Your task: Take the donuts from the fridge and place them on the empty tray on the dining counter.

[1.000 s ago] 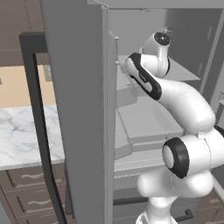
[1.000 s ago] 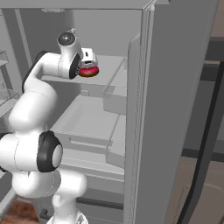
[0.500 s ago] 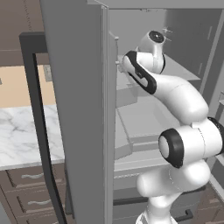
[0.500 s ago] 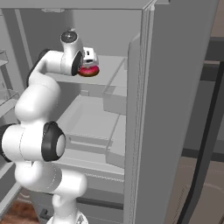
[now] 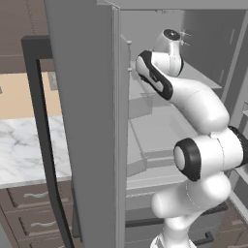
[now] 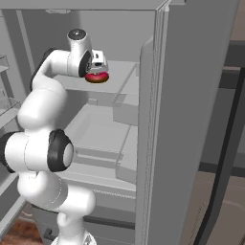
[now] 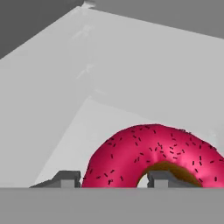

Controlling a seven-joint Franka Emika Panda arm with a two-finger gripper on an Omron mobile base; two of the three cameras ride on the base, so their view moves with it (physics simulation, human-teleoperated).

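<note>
While the fridge (image 6: 191, 95) is standing with its door swung wide, the white arm is reaching onto an upper shelf (image 6: 119, 79) inside it. The claw (image 7: 113, 180) is sitting over the pink-iced donut (image 7: 148, 153) on that shelf, one fingertip (image 7: 65, 178) at the ring's outer edge and the other in its hole, clamping on its near side.
</note>
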